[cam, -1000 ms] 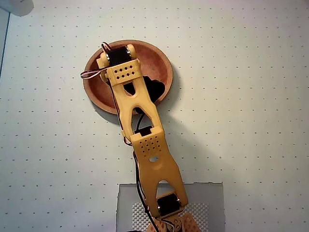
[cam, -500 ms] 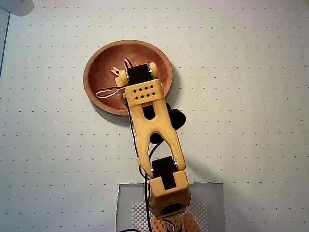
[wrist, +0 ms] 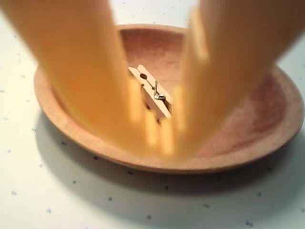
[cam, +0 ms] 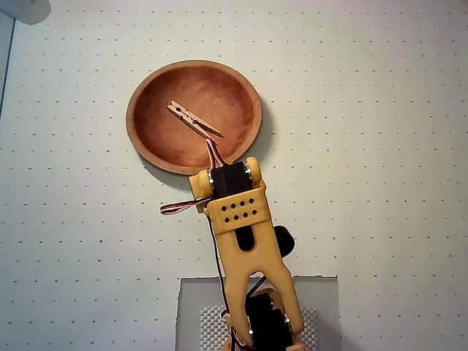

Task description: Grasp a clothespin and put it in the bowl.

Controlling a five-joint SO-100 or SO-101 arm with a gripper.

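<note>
Clothespin (cam: 194, 119) lies flat inside the bowl (cam: 146, 150), loose, touching nothing but the bowl floor; in the overhead view it runs diagonally from about 10 o'clock toward 4 o'clock across the bowl's middle. Wrist view shows the same pin (wrist: 151, 91), metal spring facing up, resting near the bowl's centre, with the bowl (wrist: 248, 157) rim clear all round it. End effector (wrist: 159, 136): two blurred yellow fingers (wrist: 81, 71) frame the pin in the wrist view, standing apart with a clear gap between them and nothing clamped; they sit above the near rim, not in the bowl. Overhead, the arm (cam: 245, 241) comes up from 6 o'clock, its wrist just at the bowl's 5 o'clock edge, base on a grey pad (cam: 322, 292) at the bottom. White dotted surface (cam: 380, 146) otherwise carries only these things. Judgement: the drop looks done, pin delivered. Step in hand reads as the pull-back from the bowl. Next move only needs the arm to clear the rim without nudging the bowl and settle toward its base.
</note>
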